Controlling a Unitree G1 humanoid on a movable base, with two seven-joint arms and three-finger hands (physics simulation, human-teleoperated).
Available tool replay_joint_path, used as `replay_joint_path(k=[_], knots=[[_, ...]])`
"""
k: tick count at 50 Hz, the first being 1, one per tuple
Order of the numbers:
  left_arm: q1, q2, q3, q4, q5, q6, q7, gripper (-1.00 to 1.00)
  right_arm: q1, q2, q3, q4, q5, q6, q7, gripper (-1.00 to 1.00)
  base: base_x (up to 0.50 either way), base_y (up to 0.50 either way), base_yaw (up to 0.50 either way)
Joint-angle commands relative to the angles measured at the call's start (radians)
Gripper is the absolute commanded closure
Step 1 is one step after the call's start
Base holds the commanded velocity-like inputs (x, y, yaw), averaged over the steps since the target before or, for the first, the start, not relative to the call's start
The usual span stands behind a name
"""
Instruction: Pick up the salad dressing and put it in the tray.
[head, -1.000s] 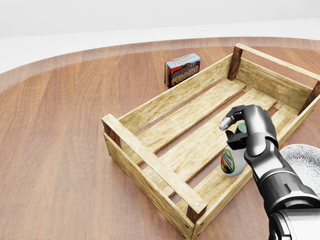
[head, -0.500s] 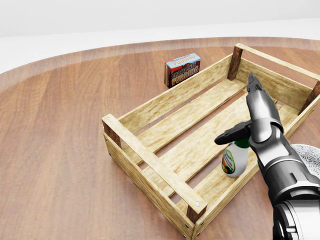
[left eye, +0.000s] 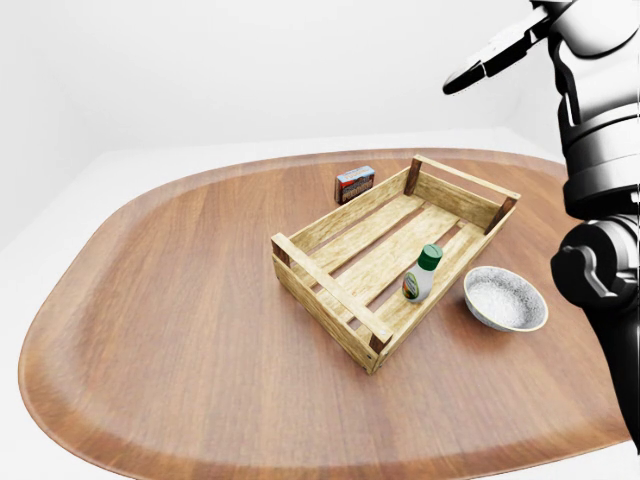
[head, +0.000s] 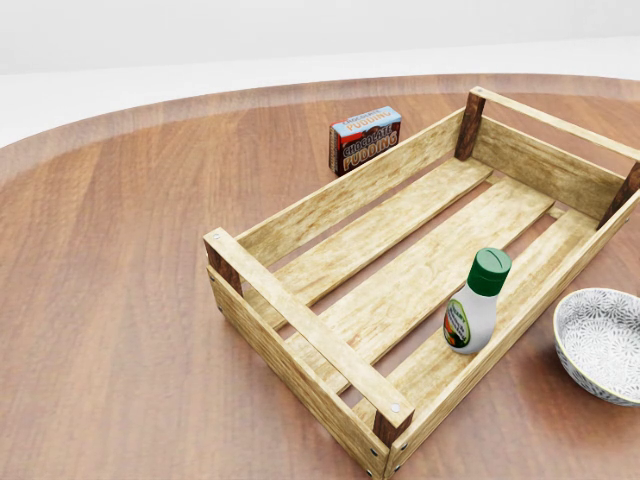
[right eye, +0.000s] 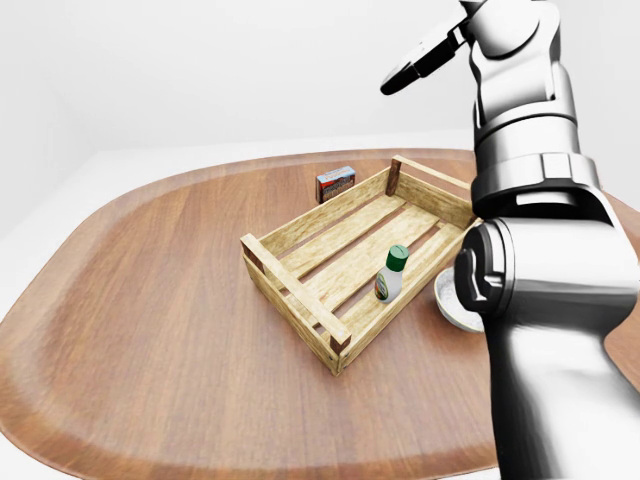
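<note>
The salad dressing bottle (head: 477, 303), white with a green cap, stands upright inside the wooden tray (head: 303, 322), on the slat along its lower-right side. No hand touches it. My right hand (right eye: 432, 52) is raised high above the table at the top of the right-eye view. It is open and holds nothing, with one dark finger (left eye: 487, 63) stretched out to the left. The head view shows no hand at all. My left hand is out of every view.
A chocolate pudding box (head: 365, 139) stands on the round wooden table (left eye: 170, 300) just above the tray's upper-left wall. A patterned grey bowl (head: 605, 345) sits right of the tray. My right arm (right eye: 545, 300) fills the right side of the right-eye view.
My right hand opened, let go of the bottle and rose up out of the head view. The bottle stays standing in the tray.
</note>
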Motion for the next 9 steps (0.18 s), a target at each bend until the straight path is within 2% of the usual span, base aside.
replay_joint_path(k=[1, 9], knots=[[-0.002, 0.005, 0.005, -0.001, -0.001, 0.0, 0.0, -1.0, -0.068, -0.047, 0.001, -0.041, 0.001, 0.0, 0.07, -1.0, 0.0, 0.0, 0.0], [-0.001, 0.003, 0.001, 0.009, 0.002, 0.0, -0.002, -1.0, -0.06, -0.044, -0.001, -0.043, 0.003, 0.0, 0.062, -1.0, 0.0, 0.0, 0.0]])
